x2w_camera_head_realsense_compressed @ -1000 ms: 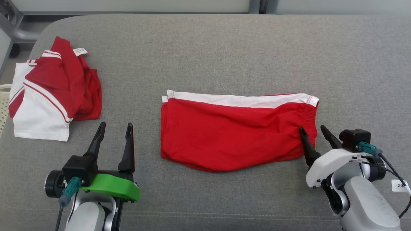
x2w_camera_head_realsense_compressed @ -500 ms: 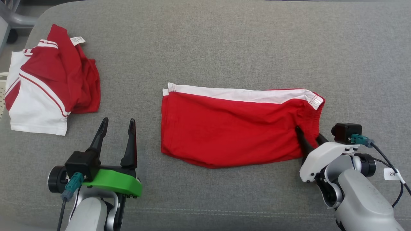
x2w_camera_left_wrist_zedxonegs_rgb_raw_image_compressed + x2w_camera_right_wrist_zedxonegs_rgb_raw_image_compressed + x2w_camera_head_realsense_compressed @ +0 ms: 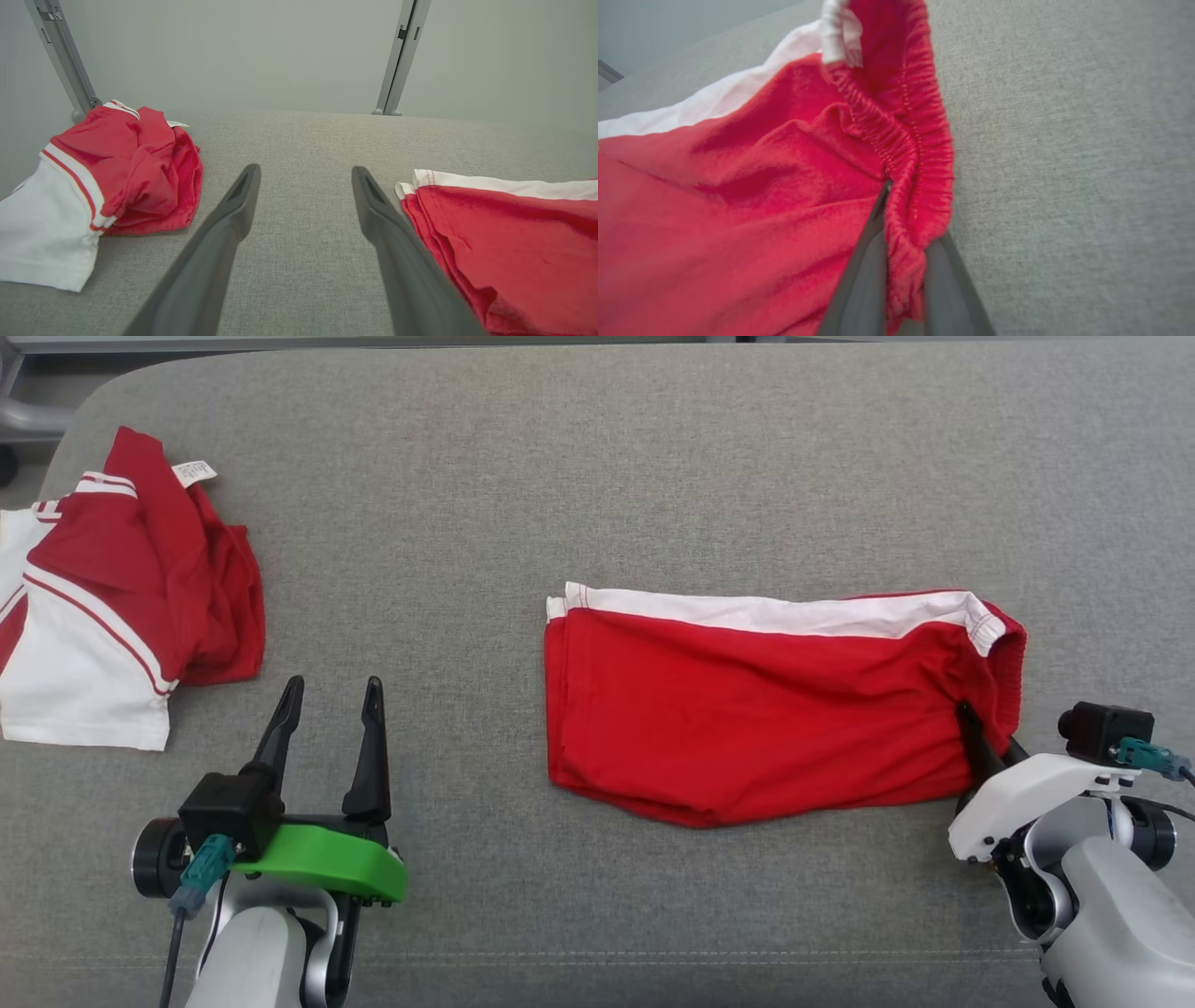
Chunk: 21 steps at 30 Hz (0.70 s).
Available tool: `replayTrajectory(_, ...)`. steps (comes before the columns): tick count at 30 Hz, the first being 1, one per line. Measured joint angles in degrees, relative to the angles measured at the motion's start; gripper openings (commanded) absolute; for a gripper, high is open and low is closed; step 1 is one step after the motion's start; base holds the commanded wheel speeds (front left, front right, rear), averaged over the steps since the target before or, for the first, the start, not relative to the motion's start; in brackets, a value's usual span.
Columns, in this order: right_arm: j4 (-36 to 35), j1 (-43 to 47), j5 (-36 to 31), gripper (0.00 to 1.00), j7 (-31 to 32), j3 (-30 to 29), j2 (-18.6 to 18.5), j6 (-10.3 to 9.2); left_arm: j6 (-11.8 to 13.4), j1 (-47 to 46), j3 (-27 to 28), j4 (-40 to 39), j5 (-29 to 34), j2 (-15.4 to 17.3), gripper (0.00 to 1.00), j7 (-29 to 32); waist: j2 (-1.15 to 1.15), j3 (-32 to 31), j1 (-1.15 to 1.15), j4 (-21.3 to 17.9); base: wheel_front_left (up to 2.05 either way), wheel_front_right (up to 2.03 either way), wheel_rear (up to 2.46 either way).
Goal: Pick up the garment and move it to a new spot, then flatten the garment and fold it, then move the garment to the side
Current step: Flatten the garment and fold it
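Note:
The garment [image 3: 747, 709] is a pair of red shorts with a white band along its far edge, lying folded on the grey padded surface [image 3: 597, 476]. My right gripper [image 3: 990, 742] is shut on its gathered elastic waistband at the near right corner. In the right wrist view the waistband [image 3: 920, 186] is bunched between the two fingers of my right gripper [image 3: 906, 224]. My left gripper [image 3: 331, 686] stands open over bare surface, left of the shorts and apart from them. In the left wrist view my left gripper [image 3: 306, 170] has nothing between its fingers, and the garment [image 3: 504, 233] lies to its right.
A second red and white garment [image 3: 112, 597] lies crumpled at the far left, near the surface's edge, seen again as that garment [image 3: 103, 186]. Two metal posts [image 3: 397, 56] stand behind the surface against a pale wall.
My right gripper closed on the waistband and moved right, dragging the shorts away from the crumpled garment. The head camera also shifted. The left gripper stayed open and still.

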Motion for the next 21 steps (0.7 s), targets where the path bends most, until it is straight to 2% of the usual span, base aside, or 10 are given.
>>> replayTrajectory(5,-3.07,-0.02,1.29,0.00,0.03,0.66,0.66,-0.04,-0.12,0.01,1.15,0.12,0.47,-0.22,1.00,0.00,0.00,-0.17,0.00,-1.17,0.00,0.00,0.00)
replayTrajectory(11,-15.45,1.83,7.42,0.00,6.00,4.25,3.59,-0.07,-0.51,0.22,2.03,0.43,0.75,-0.33,1.00,0.00,0.00,-0.82,0.00,-2.19,0.00,0.00,0.00)
replayTrajectory(12,-15.45,1.83,7.42,0.00,6.00,4.25,3.59,-0.07,-0.51,0.22,2.03,0.43,0.75,-0.33,1.00,0.00,0.00,-0.82,0.00,-2.19,0.00,0.00,0.00)
replayTrajectory(16,-23.90,3.55,8.13,0.00,9.09,6.60,4.09,-0.07,-0.56,0.35,2.09,0.89,1.00,-0.71,1.00,0.00,0.00,-1.33,0.00,-2.43,0.00,0.00,0.00)
replayTrajectory(21,-28.56,3.61,8.00,0.00,11.57,9.60,7.23,-0.07,-1.05,0.26,1.91,1.23,1.29,-1.11,1.00,0.00,0.00,-1.43,0.00,-1.79,0.00,0.00,0.00)
